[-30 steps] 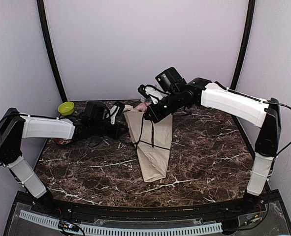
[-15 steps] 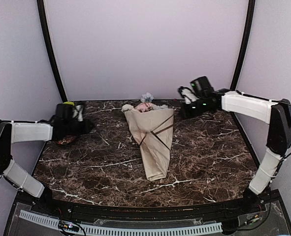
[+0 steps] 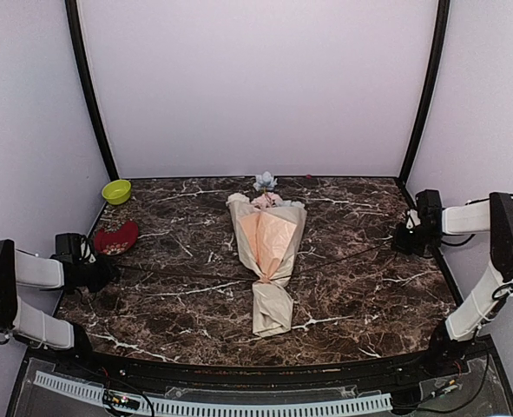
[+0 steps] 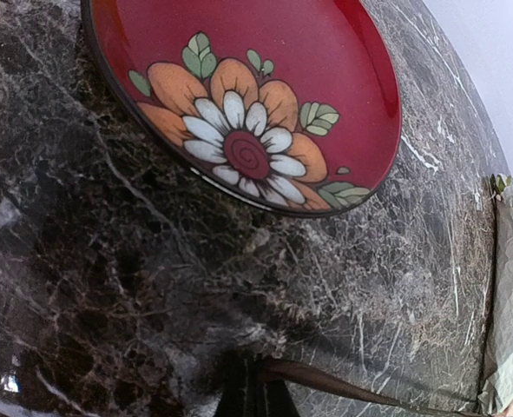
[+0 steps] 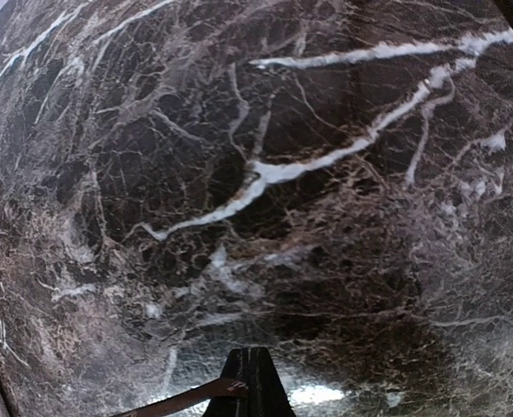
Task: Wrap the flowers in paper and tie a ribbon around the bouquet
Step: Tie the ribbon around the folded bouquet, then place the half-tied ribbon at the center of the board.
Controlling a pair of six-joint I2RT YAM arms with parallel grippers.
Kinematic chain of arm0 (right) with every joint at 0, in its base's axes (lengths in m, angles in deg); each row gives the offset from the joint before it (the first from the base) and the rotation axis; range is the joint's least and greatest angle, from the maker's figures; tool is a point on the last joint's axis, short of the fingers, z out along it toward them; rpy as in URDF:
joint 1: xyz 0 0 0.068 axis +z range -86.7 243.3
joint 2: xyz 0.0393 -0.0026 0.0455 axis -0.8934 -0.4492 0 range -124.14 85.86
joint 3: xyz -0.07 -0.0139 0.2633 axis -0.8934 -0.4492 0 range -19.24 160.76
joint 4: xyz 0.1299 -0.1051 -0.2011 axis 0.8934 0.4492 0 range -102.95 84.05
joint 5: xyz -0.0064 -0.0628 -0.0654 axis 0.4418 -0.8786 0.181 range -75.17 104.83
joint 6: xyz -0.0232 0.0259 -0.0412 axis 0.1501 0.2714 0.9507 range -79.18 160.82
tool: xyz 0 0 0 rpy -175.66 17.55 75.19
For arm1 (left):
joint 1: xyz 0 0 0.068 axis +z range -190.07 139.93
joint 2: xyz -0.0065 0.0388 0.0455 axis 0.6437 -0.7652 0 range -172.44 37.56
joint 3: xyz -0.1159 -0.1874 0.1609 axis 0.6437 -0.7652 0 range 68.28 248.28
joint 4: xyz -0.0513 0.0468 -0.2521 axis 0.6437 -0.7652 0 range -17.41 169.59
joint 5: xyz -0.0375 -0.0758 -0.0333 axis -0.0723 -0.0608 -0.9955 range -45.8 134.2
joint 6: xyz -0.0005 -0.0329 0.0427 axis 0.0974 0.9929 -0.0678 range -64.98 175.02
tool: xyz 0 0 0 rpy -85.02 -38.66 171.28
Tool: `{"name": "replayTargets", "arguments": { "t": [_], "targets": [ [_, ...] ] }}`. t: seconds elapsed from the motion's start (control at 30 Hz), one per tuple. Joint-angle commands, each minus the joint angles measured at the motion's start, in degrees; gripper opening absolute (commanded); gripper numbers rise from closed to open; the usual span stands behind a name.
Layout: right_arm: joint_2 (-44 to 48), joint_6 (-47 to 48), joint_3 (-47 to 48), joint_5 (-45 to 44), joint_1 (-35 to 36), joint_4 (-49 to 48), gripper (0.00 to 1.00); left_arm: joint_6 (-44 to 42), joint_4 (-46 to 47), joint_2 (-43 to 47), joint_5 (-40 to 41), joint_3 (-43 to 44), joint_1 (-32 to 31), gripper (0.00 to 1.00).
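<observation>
The bouquet (image 3: 268, 252) lies in the middle of the marble table, a beige paper (image 3: 271, 308) cone with a peach inner face, pinched in at its waist. Pink and pale blue flowers (image 3: 264, 185) stick out at its far end. The thin dark ribbon (image 3: 343, 256) circles the waist and runs taut to both sides. At the table's left edge my left gripper (image 3: 95, 273) is shut on one ribbon (image 4: 360, 387) end. Far right, my right gripper (image 3: 402, 240) is shut on the other ribbon (image 5: 174, 400) end. In each wrist view, left gripper (image 4: 258, 387) and right gripper (image 5: 252, 387), the jaws stand pressed together.
A red plate (image 3: 115, 237) painted with a flower (image 4: 243, 152) sits at the left, just beyond my left gripper. A small green bowl (image 3: 116, 191) stands behind it in the back left corner. The paper's edge (image 4: 509, 295) shows at the right of the left wrist view.
Both arms have swung outward from the bouquet to the table's left and right edges. The ribbon has drawn taut, and the paper has cinched at the waist and shows its peach face.
</observation>
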Motion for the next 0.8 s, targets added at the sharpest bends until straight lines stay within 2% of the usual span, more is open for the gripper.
{"name": "replayTargets", "arguments": {
  "t": [0.0,0.27,0.4,0.53,0.77],
  "targets": [
    [-0.5,-1.3,2.8,-1.8,1.0,-3.1,0.00,0.5,1.1,1.0,0.6,1.0,0.7,0.00],
    [-0.1,-0.9,3.8,-2.8,1.2,-1.9,0.00,0.2,1.1,1.8,1.8,1.1,0.7,0.00],
    [-0.1,1.6,6.1,-3.4,5.0,0.0,0.00,-1.2,1.5,4.1,0.8,2.0,-1.0,0.00],
    [-0.1,4.5,11.2,-1.2,12.2,2.7,0.00,-5.8,-1.3,8.4,4.3,8.1,-13.1,0.00],
    [3.3,10.4,19.9,12.0,23.4,5.8,0.00,-18.6,-5.6,7.6,4.8,24.7,-33.5,0.00]
  ]
}}
